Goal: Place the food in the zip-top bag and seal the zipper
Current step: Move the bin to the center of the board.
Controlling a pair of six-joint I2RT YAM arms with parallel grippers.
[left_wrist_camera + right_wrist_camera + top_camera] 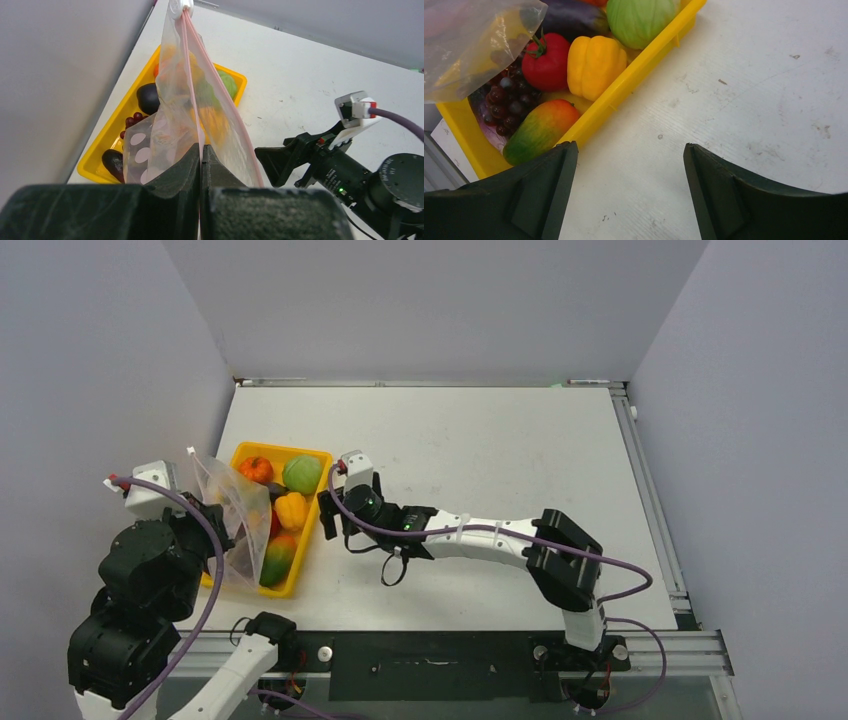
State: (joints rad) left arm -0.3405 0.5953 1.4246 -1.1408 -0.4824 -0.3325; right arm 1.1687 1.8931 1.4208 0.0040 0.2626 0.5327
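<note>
The clear zip-top bag [235, 515] hangs over the left half of the yellow tray [283, 449]. My left gripper [213, 523] is shut on the bag's mouth, its jaws [201, 150] pinching the pinkish-red zipper [189, 65]. The food lies in the tray: orange pumpkin [255, 469], green piece [302, 473], yellow pepper [594, 65], red tomato [545, 65], grape cluster [506, 105], eggplant [148, 97] and a green-and-orange fruit [539, 130]. My right gripper [335, 505] is open and empty just right of the tray's rim [634, 80], above bare table. Part of the food is seen only through the bag [474, 40].
The tray stands near the table's left edge, close to the left wall. White table surface extends to the right of and behind the tray. The right arm stretches across the table's near middle. A metal rail runs along the near edge.
</note>
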